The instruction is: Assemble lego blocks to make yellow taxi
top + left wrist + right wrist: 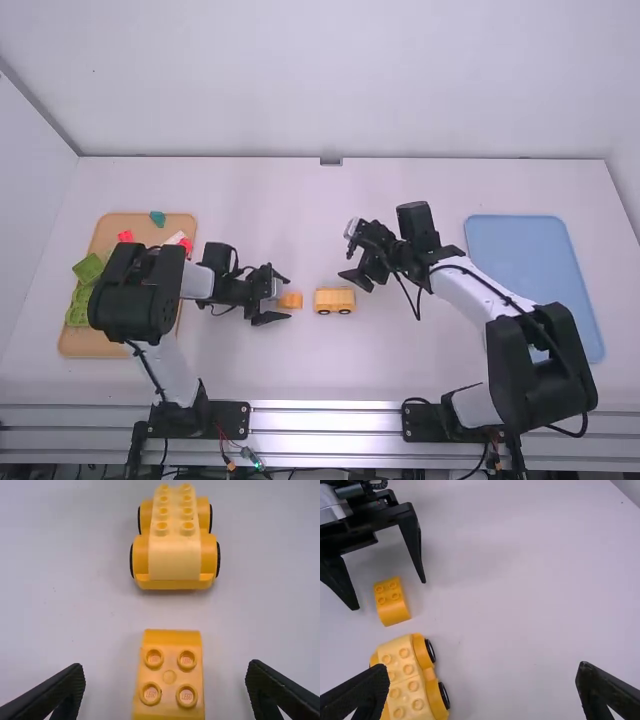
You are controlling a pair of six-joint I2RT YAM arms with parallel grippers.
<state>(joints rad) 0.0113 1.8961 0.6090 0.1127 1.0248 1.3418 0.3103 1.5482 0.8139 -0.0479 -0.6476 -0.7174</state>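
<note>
Left gripper [287, 299] is spread wide, pointing rightward, fingers either side of a small orange block [290, 300]; yellow car base [334, 296] sits just beyond. Farther from the table's [250, 365] near edge, right gripper [355, 281] hangs wide, tilted. Left arm [137, 295] partly hides the wooden tray [92, 350].

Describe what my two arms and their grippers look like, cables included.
The left arm and right arm have white links, chunky black joints and thin black cables running along them. The left gripper and right gripper are black, each with two fingers that taper toward the tips.
</note>
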